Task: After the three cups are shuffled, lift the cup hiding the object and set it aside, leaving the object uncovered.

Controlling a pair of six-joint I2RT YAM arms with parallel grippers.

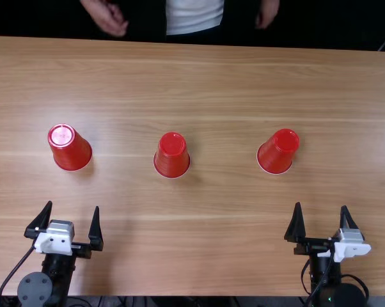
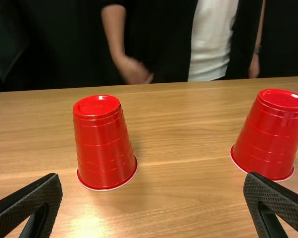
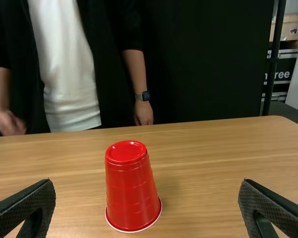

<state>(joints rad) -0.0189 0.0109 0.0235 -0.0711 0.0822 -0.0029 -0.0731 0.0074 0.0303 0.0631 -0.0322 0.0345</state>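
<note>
Three red cups stand upside down on the wooden table (image 1: 192, 83), in one row from left to right across its middle, each well apart from the next. The left cup (image 1: 69, 148) stands on the far side of the left arm; the middle cup (image 1: 172, 155) stands near the centre of the table; the right cup (image 1: 278, 151) stands on the far side of the right arm. All three sit flat on their rims, with the closed bottoms turned up; under which one the object lies cannot be told.

The left gripper (image 1: 73, 206) is at the near edge of the table, on the near side of the left cup and apart from it; its jaws are spread wide and hold nothing. From the left wrist view, the left cup stands beyond the open gap between the fingers, and the middle cup stands more to the right in the scene.

The right gripper (image 1: 320, 206) is at the near edge on the right, near the right cup but not touching it; its jaws are also wide apart, with nothing between them. From the right wrist view, the right cup stands beyond the gap.
</note>
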